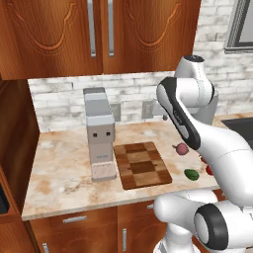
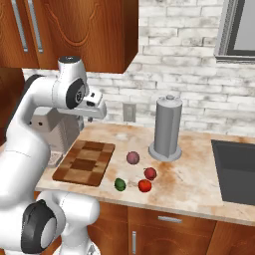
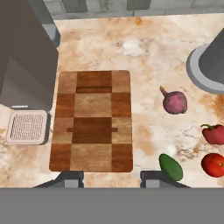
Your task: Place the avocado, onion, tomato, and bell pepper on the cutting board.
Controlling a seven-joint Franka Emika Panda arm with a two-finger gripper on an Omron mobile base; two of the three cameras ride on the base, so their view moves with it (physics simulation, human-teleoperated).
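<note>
The checkered wooden cutting board (image 1: 142, 165) (image 2: 84, 162) (image 3: 92, 120) lies bare on the counter. To its right sit the dark-green avocado (image 1: 191, 174) (image 2: 120, 184) (image 3: 170, 167), the purplish onion (image 1: 182, 148) (image 2: 132, 158) (image 3: 175, 102), the round red tomato (image 2: 145, 186) (image 3: 213, 164) and the lobed red bell pepper (image 2: 150, 173) (image 3: 213, 134). My gripper (image 3: 111, 178) hangs high above the board's near edge, looking straight down. It is open, its fingertips wide apart with nothing between them. In the left base view my arm hides part of the two red items.
A grey coffee machine (image 1: 100, 133) (image 3: 22, 65) with a drip tray (image 3: 27, 127) stands against the board's left side. A tall grey cylinder on a round base (image 2: 167, 128) (image 3: 210, 65) stands behind the vegetables. A sink (image 2: 234, 169) lies far right. Cabinets hang overhead.
</note>
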